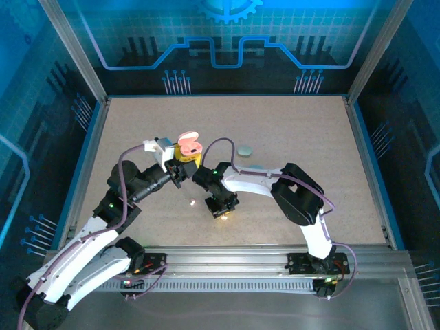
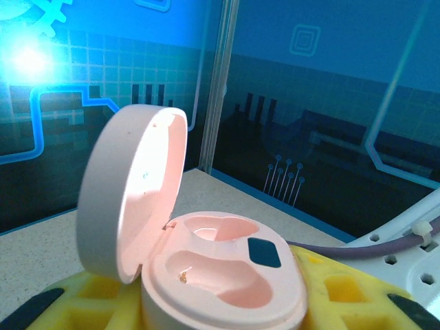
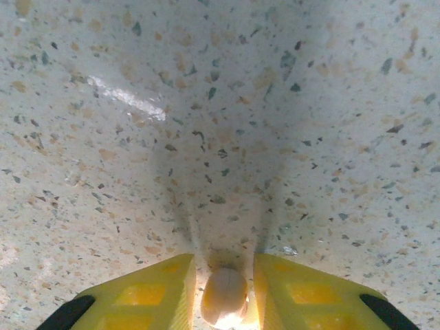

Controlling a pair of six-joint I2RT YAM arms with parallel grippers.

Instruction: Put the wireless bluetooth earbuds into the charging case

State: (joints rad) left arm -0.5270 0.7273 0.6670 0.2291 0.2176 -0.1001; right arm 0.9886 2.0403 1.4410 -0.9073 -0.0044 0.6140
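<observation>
The left pincer is clamped on the base of the pink charging case, with its yellow fingers against both sides. The lid stands open at 10 o'clock of the base, and both wells are empty. The right pincer points down and stands part open, with one pale earbud between its yellow pads, not yet pinched. It is close over the speckled bench; contact cannot be told. In the overhead view it sits near the charging case, at 5 o'clock of it. A teal case lies on the bench at 3 o'clock of the charging case, apart from it.
</observation>
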